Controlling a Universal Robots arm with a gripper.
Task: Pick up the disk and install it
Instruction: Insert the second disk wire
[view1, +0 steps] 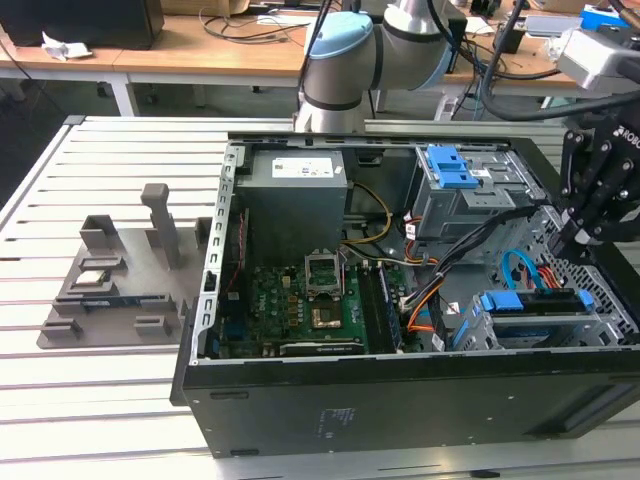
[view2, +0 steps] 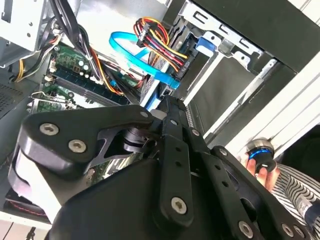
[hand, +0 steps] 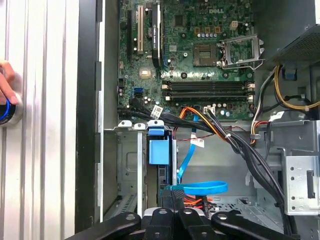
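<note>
The disk (view1: 530, 302), silver with a bright blue frame, lies in the drive cage at the corner of the open computer case (view1: 400, 400) on the exterior view's right. In the first wrist view its blue frame (hand: 160, 150) sits between the cage's metal rails. My gripper (view1: 577, 240) hangs just above the far end of that cage, close to the disk and apart from it as far as I can see. Its black fingers (hand: 173, 192) meet at the tip, shut, and nothing shows between them. The second wrist view looks along the gripper (view2: 169, 102) toward the cage.
A blue flat cable (hand: 200, 187) and a bundle of coloured wires (view2: 155, 45) loop right beside the cage. The motherboard (view1: 300, 300) covers part of the case floor. A grey fixture tray (view1: 110, 290) lies on the slatted table. A person's hand (hand: 5, 95) rests on a round button.
</note>
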